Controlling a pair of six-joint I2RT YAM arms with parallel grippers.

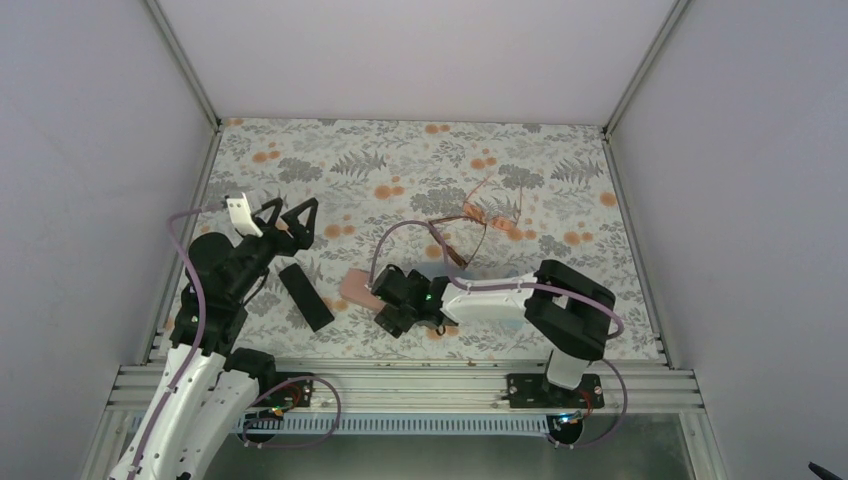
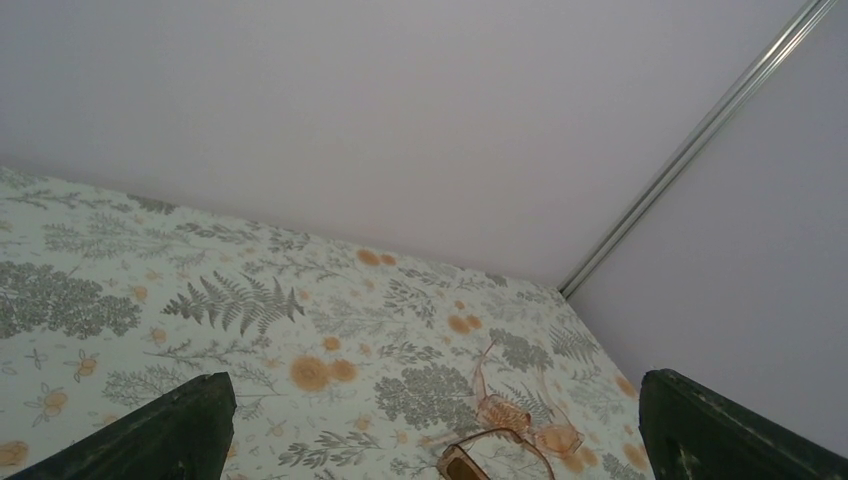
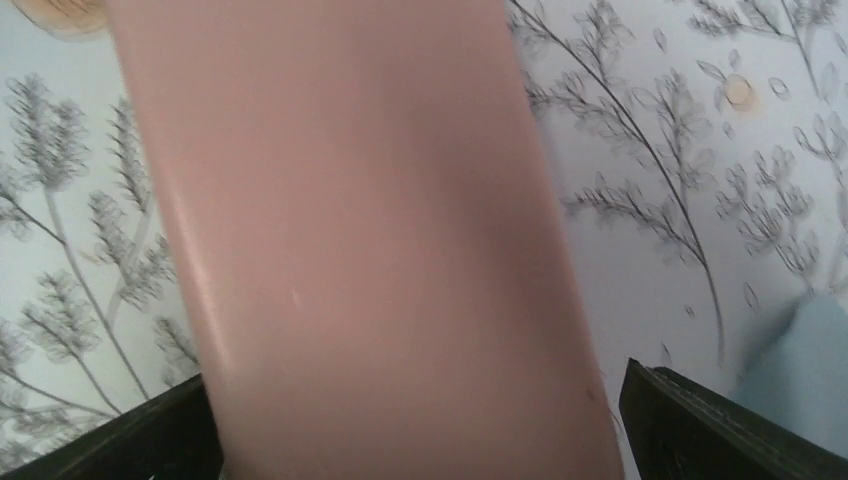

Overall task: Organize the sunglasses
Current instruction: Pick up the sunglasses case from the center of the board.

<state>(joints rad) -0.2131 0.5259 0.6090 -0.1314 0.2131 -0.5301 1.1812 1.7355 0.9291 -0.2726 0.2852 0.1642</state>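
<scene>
left claw (image 1: 290,210) spread wide, empty, above the bench (image 1: 400,150) | black case (image 1: 305,296) beside it | right claw (image 3: 415,430) spread astride pink case (image 1: 357,286), we judge to ready it | sunglasses (image 1: 480,222), both pairs, touching, far-right of centre, untouched

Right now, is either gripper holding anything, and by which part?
Left gripper: nothing. Right gripper straddles the pink case across its width; whether it grips cannot be told.

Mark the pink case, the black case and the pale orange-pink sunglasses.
pink case (image 3: 370,250), right wrist view, middle of its broad face.
black case (image 1: 305,296), top external view, centre of its upper face.
pale orange-pink sunglasses (image 2: 503,411), left wrist view, on the left-hand lens.
</scene>
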